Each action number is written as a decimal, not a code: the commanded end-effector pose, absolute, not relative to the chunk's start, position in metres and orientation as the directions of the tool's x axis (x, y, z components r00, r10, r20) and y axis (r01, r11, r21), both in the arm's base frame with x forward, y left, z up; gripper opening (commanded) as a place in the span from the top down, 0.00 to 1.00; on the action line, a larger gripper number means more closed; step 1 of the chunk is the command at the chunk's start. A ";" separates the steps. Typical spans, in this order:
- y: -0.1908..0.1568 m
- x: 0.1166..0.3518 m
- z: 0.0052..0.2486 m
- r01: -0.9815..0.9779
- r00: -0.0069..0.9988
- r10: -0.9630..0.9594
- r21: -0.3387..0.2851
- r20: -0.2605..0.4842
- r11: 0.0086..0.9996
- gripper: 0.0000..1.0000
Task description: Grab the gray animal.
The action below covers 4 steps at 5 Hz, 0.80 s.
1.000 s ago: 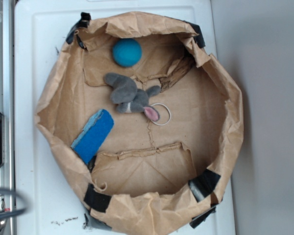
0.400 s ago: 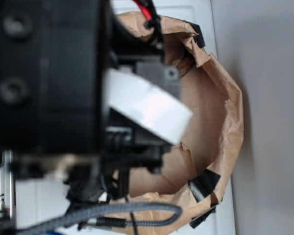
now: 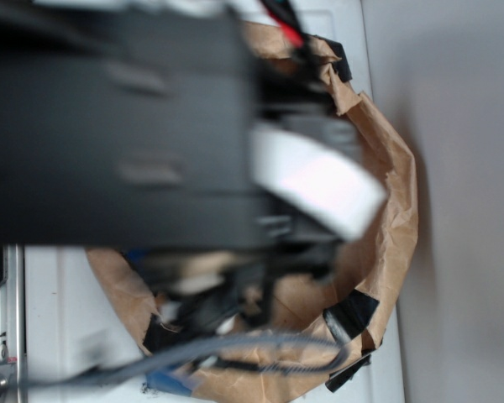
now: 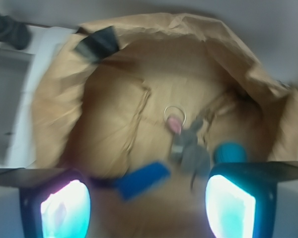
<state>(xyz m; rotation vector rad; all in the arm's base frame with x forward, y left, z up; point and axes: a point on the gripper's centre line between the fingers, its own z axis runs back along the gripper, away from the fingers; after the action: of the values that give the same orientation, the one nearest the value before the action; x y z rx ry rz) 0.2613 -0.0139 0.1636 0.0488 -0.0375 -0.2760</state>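
Gripper (image 4: pixel 148 206) high over the paper bag tray (image 4: pixel 59 106), jaws wide apart, empty.
Risk: gray animal (image 4: pixel 188 148) sits right-of-center btwn teal ball (image 4: pixel 230 152) & blue sponge (image 4: pixel 141 178); off-center drop could snag a neighbor.

A gray animal (image 4: pixel 188 148) with a pink-lined ear was seen in the wrist view — blurred — on a tan brown paper basin (image 4: pixel 114 104). At its 3 o'clock a teal ball (image 4: pixel 230 151) was shown, at 8 o'clock a blue sponge block (image 4: pixel 141 178). Black tape (image 4: pixel 97 43) was seen on the rim. The gripper (image 4: pixel 148 208) pads (image 4: pixel 64 213) were rendered in glowing cyan — edged in dark frames.
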 end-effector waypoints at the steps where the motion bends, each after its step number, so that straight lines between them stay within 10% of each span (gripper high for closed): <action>1: 0.014 0.292 0.086 0.242 0.965 -0.256 0.189 0.050 0.952 0.00; 4: 0.021 0.260 0.013 0.290 0.957 -0.286 0.155 -0.047 0.944 0.00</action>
<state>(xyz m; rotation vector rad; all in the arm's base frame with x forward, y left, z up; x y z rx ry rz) 0.2658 0.0176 0.0190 0.1672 0.0050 -0.3074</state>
